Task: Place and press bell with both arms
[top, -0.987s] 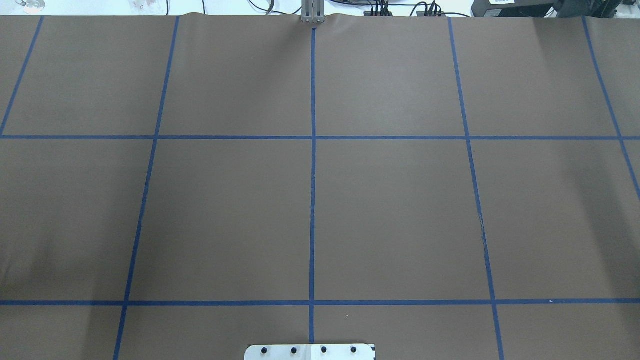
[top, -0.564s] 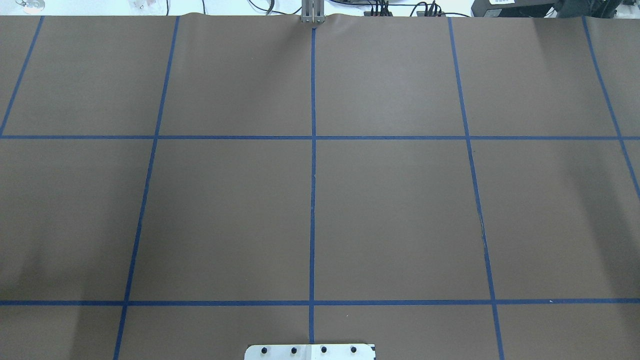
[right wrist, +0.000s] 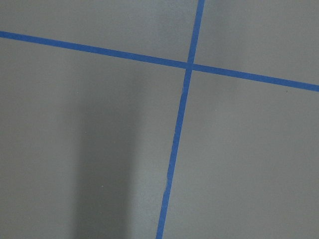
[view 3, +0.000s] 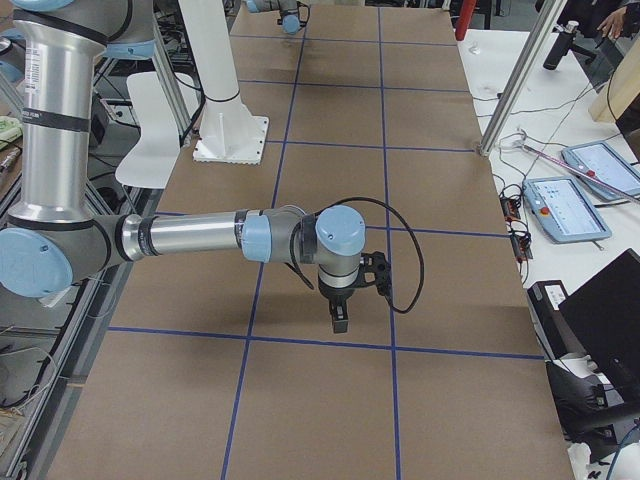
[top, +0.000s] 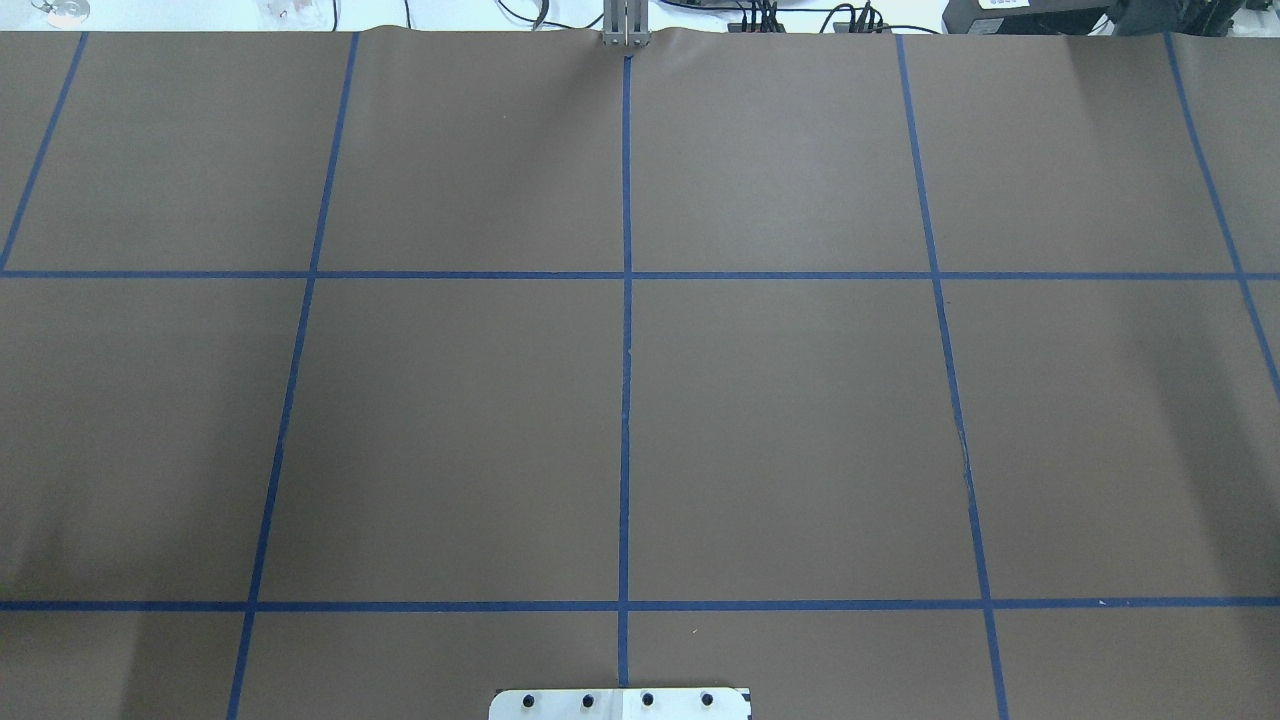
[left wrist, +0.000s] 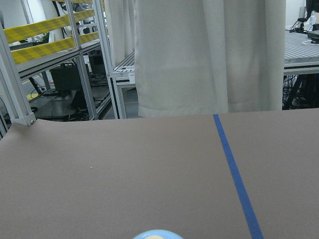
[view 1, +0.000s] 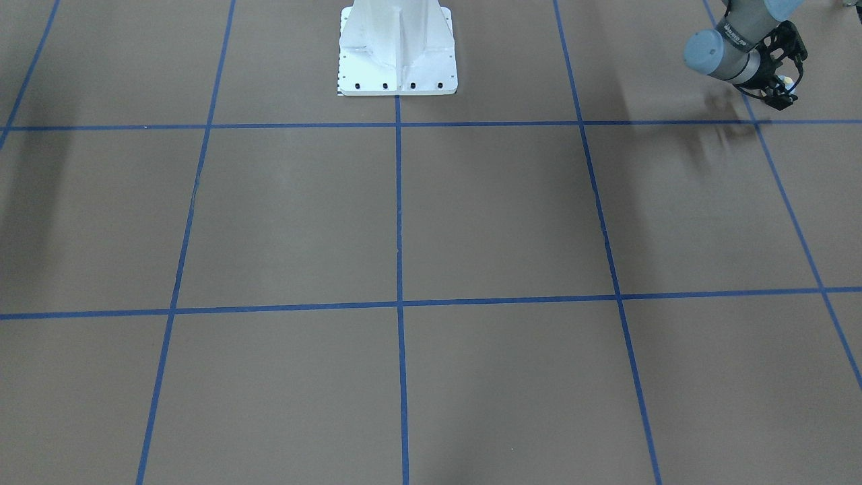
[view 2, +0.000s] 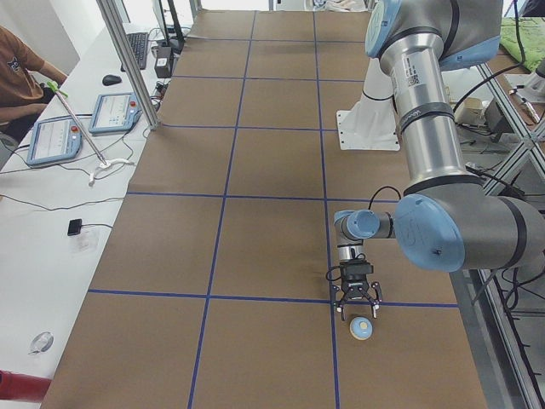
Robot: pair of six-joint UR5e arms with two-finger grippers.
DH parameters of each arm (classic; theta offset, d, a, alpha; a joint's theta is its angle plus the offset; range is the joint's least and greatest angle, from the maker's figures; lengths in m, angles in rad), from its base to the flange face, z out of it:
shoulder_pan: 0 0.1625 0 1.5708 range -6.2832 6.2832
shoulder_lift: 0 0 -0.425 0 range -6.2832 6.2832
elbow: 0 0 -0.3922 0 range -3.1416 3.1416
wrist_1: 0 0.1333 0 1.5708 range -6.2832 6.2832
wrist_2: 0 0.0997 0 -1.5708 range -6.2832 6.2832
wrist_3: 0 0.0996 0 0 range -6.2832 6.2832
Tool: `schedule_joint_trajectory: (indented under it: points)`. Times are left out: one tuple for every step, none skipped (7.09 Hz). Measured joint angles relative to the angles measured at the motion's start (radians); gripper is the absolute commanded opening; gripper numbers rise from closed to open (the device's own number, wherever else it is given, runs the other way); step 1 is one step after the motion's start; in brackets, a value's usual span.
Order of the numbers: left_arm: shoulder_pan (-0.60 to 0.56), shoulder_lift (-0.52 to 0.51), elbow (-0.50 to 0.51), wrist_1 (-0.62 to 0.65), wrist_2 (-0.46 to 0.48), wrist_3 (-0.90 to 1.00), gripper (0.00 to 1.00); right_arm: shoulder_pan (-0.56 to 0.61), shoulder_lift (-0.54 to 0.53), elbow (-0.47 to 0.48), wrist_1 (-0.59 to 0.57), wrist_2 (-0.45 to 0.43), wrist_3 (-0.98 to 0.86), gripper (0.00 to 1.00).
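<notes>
The bell point(view 2: 362, 328) is a small light-blue dome with a cream button. It sits on the brown table near the robot's left end, and its top shows at the bottom edge of the left wrist view point(left wrist: 157, 234). My left gripper point(view 2: 361, 313) is tilted well forward just beside it with its fingers spread, open. In the front-facing view the left gripper point(view 1: 781, 91) is at the top right with a cream spot of the bell point(view 1: 786, 81) by it. My right gripper point(view 3: 340, 322) hangs over a blue tape line, far from the bell; I cannot tell whether it is open or shut. No arm shows in the overhead view.
The white pedestal point(view 1: 397, 47) is bolted at the robot's edge of the table. Blue tape lines point(top: 626, 400) split the brown mat into squares. Aluminium posts point(view 2: 128, 60), tablets point(view 2: 55, 141) and a seated person point(view 2: 17, 68) are on the side bench past the far edge.
</notes>
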Motion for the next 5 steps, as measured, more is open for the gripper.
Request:
schedule_joint_trajectory:
  points:
    - [0.009,-0.005,0.019,-0.018,-0.001,-0.009,1.00,0.000,0.000,0.001,0.000,0.000,0.000,1.00]
    - [0.017,-0.012,0.048,-0.042,-0.002,-0.015,1.00,0.000,-0.001,0.005,0.000,0.000,-0.001,1.00]
    - [0.020,-0.018,0.067,-0.056,-0.002,-0.019,1.00,0.001,-0.002,0.011,0.000,-0.001,-0.001,1.00]
    - [0.023,-0.021,0.075,-0.062,-0.002,-0.023,1.00,0.001,-0.004,0.013,0.000,-0.001,-0.001,1.00]
    - [0.027,-0.021,0.079,-0.063,-0.002,-0.029,1.00,0.001,-0.005,0.014,0.000,-0.001,-0.001,1.00]
